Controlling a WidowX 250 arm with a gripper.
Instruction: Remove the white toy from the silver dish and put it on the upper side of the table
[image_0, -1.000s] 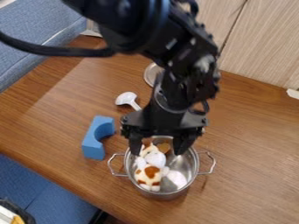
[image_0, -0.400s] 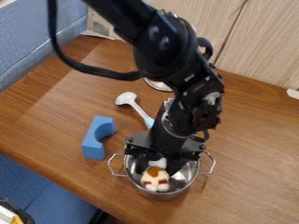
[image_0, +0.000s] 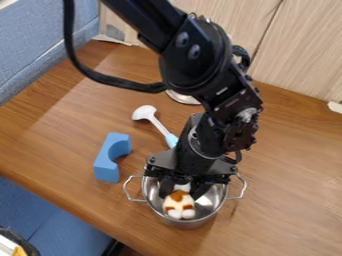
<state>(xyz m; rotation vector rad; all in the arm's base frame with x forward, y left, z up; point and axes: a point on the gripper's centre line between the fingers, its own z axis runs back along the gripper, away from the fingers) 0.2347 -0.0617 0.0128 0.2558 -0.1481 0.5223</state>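
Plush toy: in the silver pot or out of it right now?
In: the plush toy lies inside the silver pot, within its rim.

The gripper (image_0: 182, 189) has dropped from over the 12 o'clock rim into the steel pot (image_0: 215, 200), its fingers drawn in on the spotted plush toy (image_0: 178, 204), which has shifted towards 6 o'clock; the spoon's blue handle (image_0: 172, 140) has come into view

Blue arched block (image_0: 105, 164), white spoon (image_0: 143, 112), round metallic object (image_0: 182, 98), blue seating (image_0: 50, 215)
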